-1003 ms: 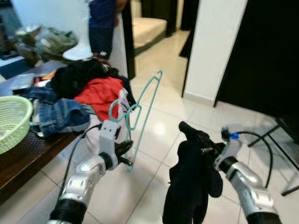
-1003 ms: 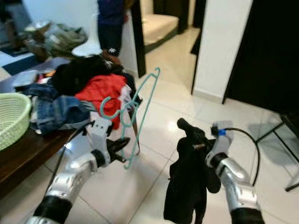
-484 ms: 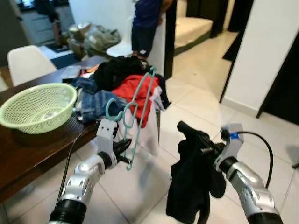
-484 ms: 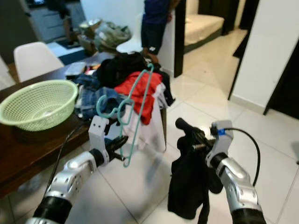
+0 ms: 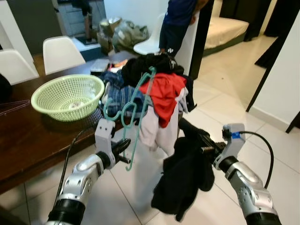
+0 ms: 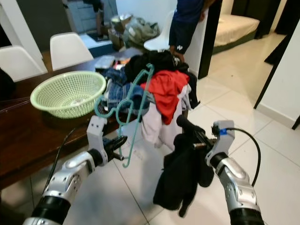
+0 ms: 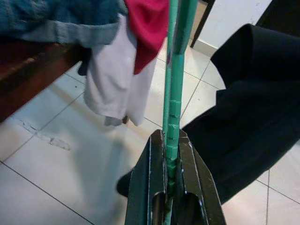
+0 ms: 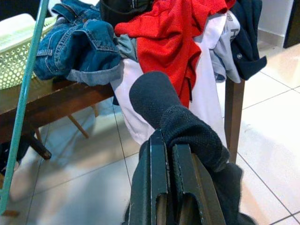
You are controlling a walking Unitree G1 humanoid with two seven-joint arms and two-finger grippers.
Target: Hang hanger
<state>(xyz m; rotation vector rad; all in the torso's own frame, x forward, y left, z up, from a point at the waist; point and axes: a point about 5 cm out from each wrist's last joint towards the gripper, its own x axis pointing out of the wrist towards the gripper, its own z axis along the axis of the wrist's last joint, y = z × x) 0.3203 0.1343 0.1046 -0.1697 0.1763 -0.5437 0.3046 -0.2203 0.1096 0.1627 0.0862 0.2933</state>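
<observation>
The left gripper (image 5: pixel 123 151) has its jaws closed on the lower bar of a teal hanger (image 5: pixel 136 110), which stands nearly upright in the air in front of the robot, its hook (image 5: pixel 111 108) curling out at the left side, about midway up, toward the bench (image 5: pixel 28 140); the left wrist view shows the bar pinched tight between the two black fingers (image 7: pixel 154 173). The right gripper (image 5: pixel 199 140) has its jaws closed on a black garment (image 5: pixel 183 180), which drapes over the fingers and hangs down toward the tiled floor (image 5: pixel 220 101), just beside the hanger but not on it. Ahead, the dark wooden bench carries a green mesh basket (image 5: pixel 68 96) and, at its near corner, a heap of clothes (image 5: pixel 150 89): blue jeans, a red top, something white hanging over the edge, dark pieces on top. White chairs (image 5: pixel 63 52) stand behind the bench, and a person (image 5: pixel 178 23) in dark shorts stands past the far end. As for progress, I judge the task to be at an early or middle stage: hanger and garment are each in hand, but the garment is not yet threaded onto the hanger, and no rail or hook to hang it from can be made out, so both dressing the hanger and hanging it up appear to be left.
</observation>
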